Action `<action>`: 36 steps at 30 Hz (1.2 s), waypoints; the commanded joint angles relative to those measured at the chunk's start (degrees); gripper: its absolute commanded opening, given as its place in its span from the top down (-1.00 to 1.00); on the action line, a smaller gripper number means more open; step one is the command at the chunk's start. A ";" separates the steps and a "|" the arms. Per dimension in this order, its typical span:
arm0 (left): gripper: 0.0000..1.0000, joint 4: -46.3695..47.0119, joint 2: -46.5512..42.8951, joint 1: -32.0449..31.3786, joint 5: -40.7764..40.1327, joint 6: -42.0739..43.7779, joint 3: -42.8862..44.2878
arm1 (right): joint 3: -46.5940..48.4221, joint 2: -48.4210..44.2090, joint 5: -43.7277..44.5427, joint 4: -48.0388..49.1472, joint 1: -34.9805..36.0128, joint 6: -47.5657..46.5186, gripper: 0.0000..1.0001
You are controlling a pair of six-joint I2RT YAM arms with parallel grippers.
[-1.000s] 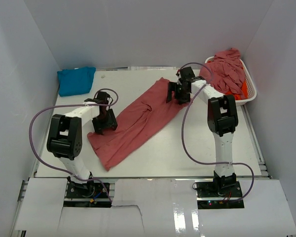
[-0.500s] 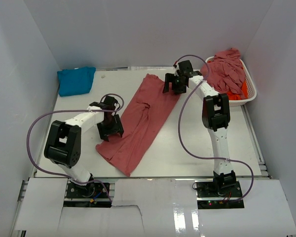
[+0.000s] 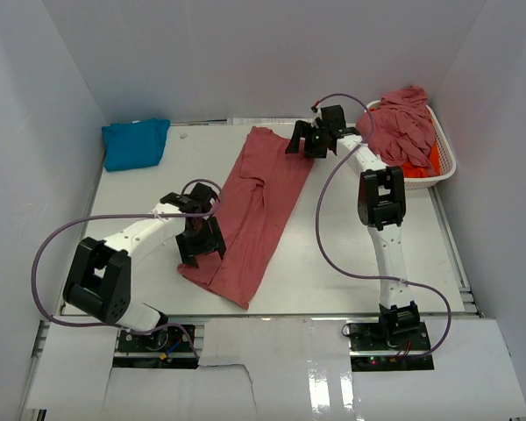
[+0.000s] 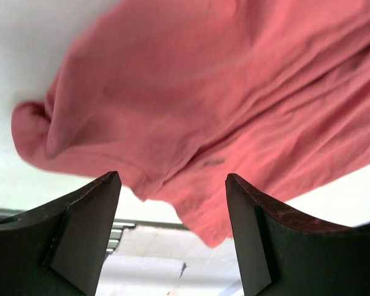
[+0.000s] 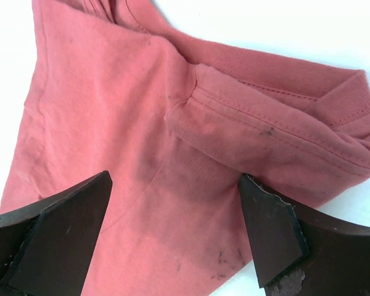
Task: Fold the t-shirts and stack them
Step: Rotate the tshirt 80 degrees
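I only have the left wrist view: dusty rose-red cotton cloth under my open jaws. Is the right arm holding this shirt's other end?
Observer: No. The right gripper hangs over the far end of the dusty rose-red cotton t-shirt, jaws open, gripping nothing.
Operator: Anything folded yet?
Observer: A turquoise blue cotton t-shirt lies folded flat in the far left corner.
Operator: More to fold?
Observer: Yes. The white slatted plastic basket at far right holds a heap of rose-red shirts over a bright orange one.
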 commanded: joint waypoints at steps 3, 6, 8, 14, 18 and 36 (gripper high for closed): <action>-0.60 -3.18 -5.68 -2.45 2.38 -3.88 -2.98 | 0.44 2.23 -1.82 6.02 -2.13 3.99 -0.83; -0.60 -3.27 -6.74 -3.59 3.61 -5.38 -4.65 | 1.05 1.71 -2.87 8.48 -3.09 5.05 -0.86; -0.60 -3.35 -7.45 -4.47 3.27 -6.25 -5.28 | 1.06 0.31 -3.84 9.97 -3.88 6.02 -0.87; -0.65 -4.76 -6.93 -4.31 -4.64 -4.68 4.81 | -3.51 -10.39 -6.22 10.78 -4.15 4.27 -0.89; -0.71 -4.76 -3.58 1.22 -3.60 -0.47 12.81 | -12.45 -21.82 -5.08 7.35 -4.15 1.01 -0.92; -0.74 7.63 4.42 16.53 1.68 6.75 8.26 | -51.77 -44.79 -7.36 3.39 -3.98 9.01 -0.93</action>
